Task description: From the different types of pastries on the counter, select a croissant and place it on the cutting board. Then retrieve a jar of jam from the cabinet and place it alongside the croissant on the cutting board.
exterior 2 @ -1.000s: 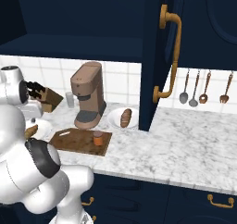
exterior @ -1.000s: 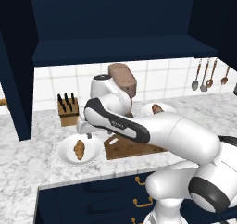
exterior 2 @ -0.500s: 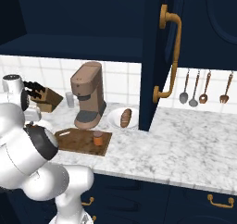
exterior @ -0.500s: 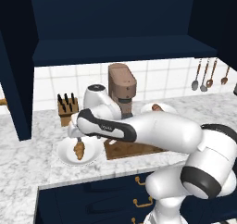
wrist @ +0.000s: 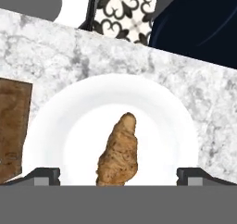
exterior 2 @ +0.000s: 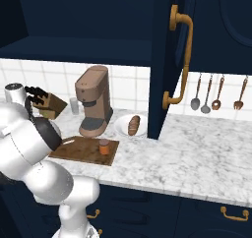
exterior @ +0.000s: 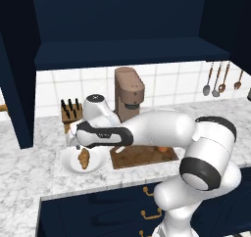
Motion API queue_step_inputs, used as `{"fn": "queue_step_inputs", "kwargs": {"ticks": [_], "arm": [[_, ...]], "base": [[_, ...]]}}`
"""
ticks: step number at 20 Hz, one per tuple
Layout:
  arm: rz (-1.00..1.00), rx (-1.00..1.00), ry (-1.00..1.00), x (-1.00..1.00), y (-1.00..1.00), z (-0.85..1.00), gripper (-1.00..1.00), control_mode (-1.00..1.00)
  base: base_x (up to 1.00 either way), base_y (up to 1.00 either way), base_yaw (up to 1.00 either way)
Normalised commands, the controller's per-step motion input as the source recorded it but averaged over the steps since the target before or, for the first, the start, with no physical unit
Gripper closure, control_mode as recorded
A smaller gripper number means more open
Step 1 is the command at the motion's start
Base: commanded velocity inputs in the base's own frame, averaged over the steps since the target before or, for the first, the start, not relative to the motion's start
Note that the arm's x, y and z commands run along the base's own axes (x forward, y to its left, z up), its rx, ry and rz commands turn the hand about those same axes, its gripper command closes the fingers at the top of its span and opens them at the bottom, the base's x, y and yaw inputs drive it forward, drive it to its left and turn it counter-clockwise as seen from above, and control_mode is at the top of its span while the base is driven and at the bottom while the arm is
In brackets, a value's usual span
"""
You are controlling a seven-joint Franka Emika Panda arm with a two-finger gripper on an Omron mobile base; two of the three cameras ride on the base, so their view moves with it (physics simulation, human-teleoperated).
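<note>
My gripper [wrist: 118, 174] is wide open (holding nothing), and the croissant [wrist: 119, 152] lies below its fingertips [wrist: 45, 174] on a white plate [wrist: 60, 126].

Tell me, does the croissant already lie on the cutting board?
No, the croissant lies on a white plate, beside the cutting board.

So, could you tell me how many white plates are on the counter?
2: one plate holds the croissant left of the cutting board; the other, beside the coffee machine, holds the loaf.
</note>
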Motion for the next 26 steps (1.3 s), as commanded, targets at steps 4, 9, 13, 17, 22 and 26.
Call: {"fn": "queue_step_inputs", "kwargs": {"ticks": [4,9,13,17,22,26], "arm": [[0.00,0.03,-0.01,0.12,0.29,-0.29,-1.00,-1.00],[0.00,0.03,0.00,0.11,0.11,-0.32,-1.00,-1.00],[0.00,0.01,0.00,0.12,0.00,-0.33,-1.00,-1.00],[0.00,0.01,0.00,0.10,0.09,-0.38,-1.00,-1.00],[0.00,0.01,0.00,0.19,0.19,-0.41,-1.00,-1.00],[0.00,0.00,0.00,0.44,0.30,-0.47,-1.00,-1.00]], "base": [[0.00,0.00,0.00],[0.00,0.00,0.00],[0.00,0.00,0.00],[0.00,0.00,0.00],[0.00,0.00,0.00],[0.00,0.00,0.00]]}}
